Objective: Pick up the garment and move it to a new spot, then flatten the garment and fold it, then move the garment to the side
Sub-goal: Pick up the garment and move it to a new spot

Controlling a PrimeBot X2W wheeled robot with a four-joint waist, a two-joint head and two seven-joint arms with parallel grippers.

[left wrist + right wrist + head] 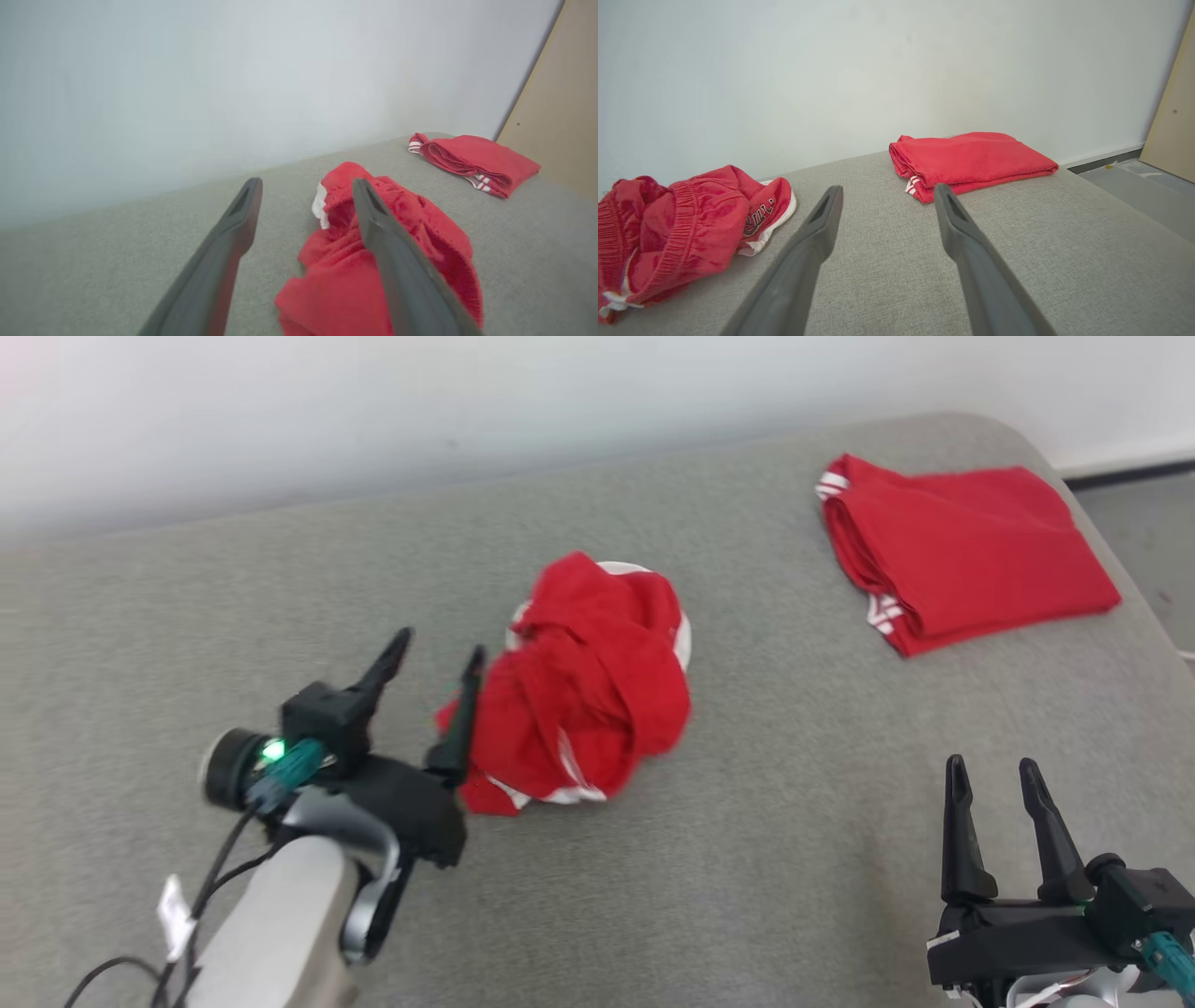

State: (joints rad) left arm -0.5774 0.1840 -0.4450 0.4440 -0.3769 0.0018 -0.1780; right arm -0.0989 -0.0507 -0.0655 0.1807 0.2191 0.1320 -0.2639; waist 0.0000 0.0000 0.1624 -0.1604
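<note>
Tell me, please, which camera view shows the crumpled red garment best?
The head view: it shows the crumpled red garment almost whole, from above. The right wrist view shows the garment from the side, cut by the picture's left edge. In the left wrist view a dark finger covers its middle.

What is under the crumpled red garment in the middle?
The crumpled garment lies on the grey cushion; its white trim shows at the edges. Anything beneath the heap is covered by the cloth.
</note>
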